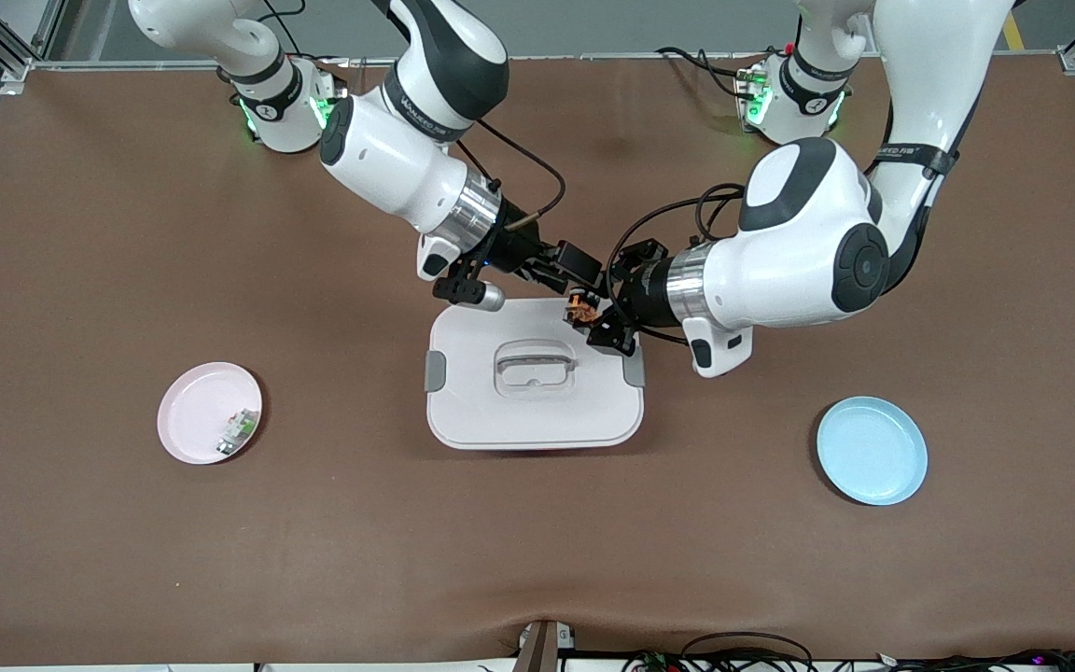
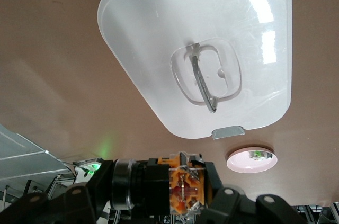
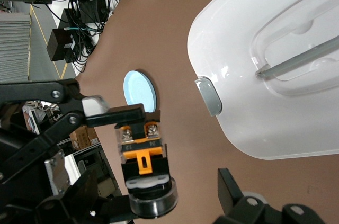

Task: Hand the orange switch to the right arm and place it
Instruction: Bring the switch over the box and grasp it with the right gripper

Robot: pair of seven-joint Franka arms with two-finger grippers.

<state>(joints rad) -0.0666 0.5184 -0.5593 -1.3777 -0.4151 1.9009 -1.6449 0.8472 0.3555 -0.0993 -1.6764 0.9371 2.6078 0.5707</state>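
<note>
we see both arms meeting over the white lidded box [image 1: 534, 411] in the middle of the brown desk [image 1: 780, 579], above the box corner that lies toward the left arm's end and farther from the front camera. the orange switch [image 1: 580, 309] hangs in the air there, between the two grippers.

the left gripper [image 1: 593, 317] has its fingers closed on the switch; in the right wrist view one of those fingers [image 3: 114, 114] presses flat against the switch's orange terminal end [image 3: 141, 147]. the left wrist view shows the same part [image 2: 185, 189] held close under the camera, its orange face toward the lens and its black round collar beside it.

the right gripper [image 1: 561, 271] comes in from the right arm [image 1: 407, 168] and sits just beside the switch. in its own wrist view one black finger [image 3: 233, 192] stands apart from the part, so we read its fingers as spread, with nothing gripped.

on the desk, the pink plate [image 1: 188, 411] lies toward the right arm's end and carries a small white-and-green part [image 1: 237, 431]. the blue plate [image 1: 872, 451] lies toward the left arm's end, a little nearer to the front camera than the box.
</note>
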